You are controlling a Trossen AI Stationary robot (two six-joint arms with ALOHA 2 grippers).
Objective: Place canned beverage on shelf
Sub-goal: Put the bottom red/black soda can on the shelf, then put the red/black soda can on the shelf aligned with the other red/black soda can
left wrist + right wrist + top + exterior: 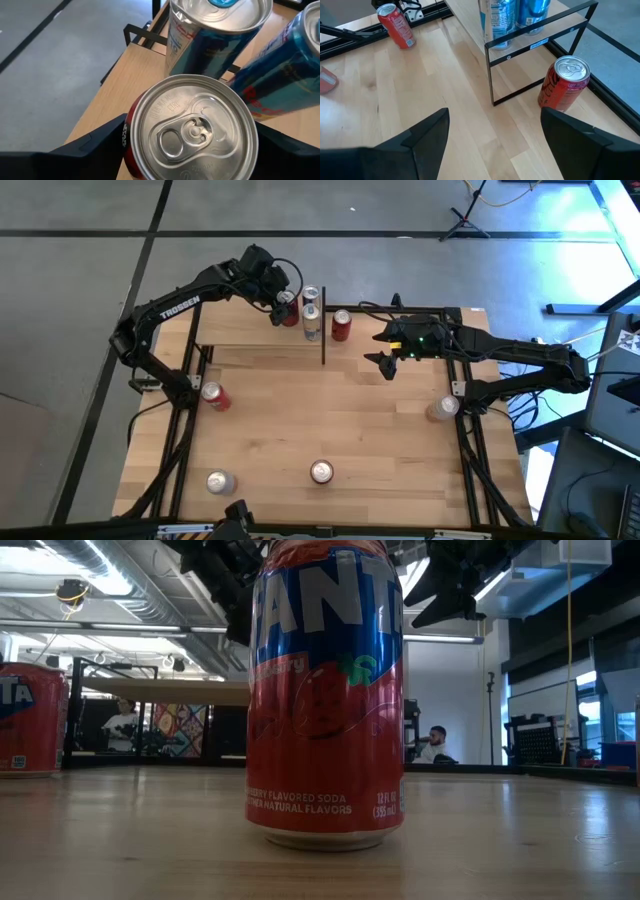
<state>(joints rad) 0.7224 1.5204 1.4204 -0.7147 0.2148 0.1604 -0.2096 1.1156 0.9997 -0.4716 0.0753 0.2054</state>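
Straddling the upright red can [192,127] on the shelf [240,320] at 11 o'clock on the surface [330,420], the left pincer [281,302] has its fingers spread either side, apparently released, while the right pincer [385,352] hangs open near 1 o'clock.

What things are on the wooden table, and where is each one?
light-wood shelf with black metal posts: one, far left part of the table.
tall blue-and-silver cans: two, on the shelf.
red soda cans: four; on the shelf, beside the shelf, left side, front middle.
silver-topped cans: two; front left, right side.
left gripper: around the shelf's red can.
right gripper: open, right of the shelf.
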